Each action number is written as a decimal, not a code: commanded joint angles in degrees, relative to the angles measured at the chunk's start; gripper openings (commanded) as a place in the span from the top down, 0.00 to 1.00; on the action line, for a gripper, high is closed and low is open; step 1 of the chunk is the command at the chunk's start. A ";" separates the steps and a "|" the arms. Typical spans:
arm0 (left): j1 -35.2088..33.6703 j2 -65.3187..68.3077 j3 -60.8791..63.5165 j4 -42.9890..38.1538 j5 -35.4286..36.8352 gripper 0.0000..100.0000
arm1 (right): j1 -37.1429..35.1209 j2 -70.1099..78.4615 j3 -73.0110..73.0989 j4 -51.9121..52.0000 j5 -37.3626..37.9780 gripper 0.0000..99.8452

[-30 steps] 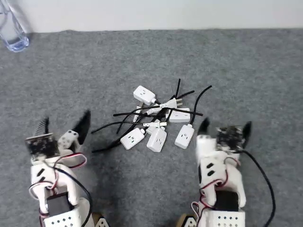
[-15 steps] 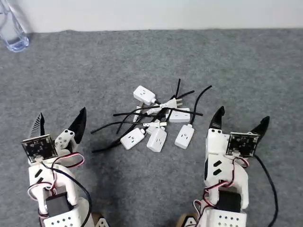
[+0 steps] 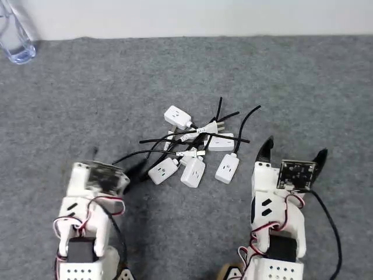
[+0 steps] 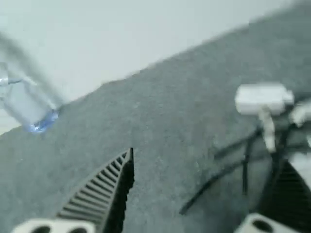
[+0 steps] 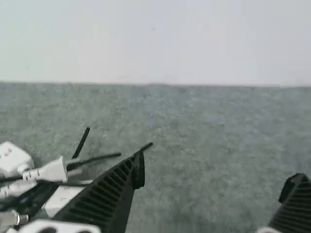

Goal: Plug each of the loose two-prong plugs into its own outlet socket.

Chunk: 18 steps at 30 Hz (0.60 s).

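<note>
On the grey mat [image 3: 291, 76], both claws are shown spread and empty: the left gripper [image 4: 209, 165] is angled toward the central tangle of outlet sockets [image 3: 192, 172], the right gripper [image 3: 294, 150] held just beside it. The approach is judged under way; a loose plug [image 3: 211, 126] must next be singled out and pinched.

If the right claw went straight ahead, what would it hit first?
Likely nothing near: the right gripper points over grey carpet toward the white wall; a black cable ends beside that line.

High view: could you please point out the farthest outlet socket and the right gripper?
farthest outlet socket [image 3: 177, 116], high view, middle of its body.
right gripper [image 3: 295, 148], high view, midway between its fingertips.
</note>
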 commanded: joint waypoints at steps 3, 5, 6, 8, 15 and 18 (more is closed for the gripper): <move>1.58 -0.70 -0.48 8.79 -7.56 0.59 | 0.31 -0.22 0.79 3.03 -0.09 0.57; 1.67 -0.70 -0.48 11.96 -7.56 0.59 | 0.31 0.04 0.79 3.03 -0.18 0.57; 1.67 -0.70 -0.48 13.19 -7.56 0.59 | 0.31 0.13 0.79 3.12 -0.26 0.57; 1.67 -0.79 -0.48 13.89 -7.56 0.59 | 0.22 0.13 0.79 4.53 -0.18 0.57; 1.58 -0.79 -0.48 11.16 -7.82 0.59 | -3.82 0.13 0.79 7.78 0.00 0.57; 0.00 -0.79 -0.40 8.00 -7.82 0.59 | -7.08 -0.04 0.79 10.24 4.04 0.57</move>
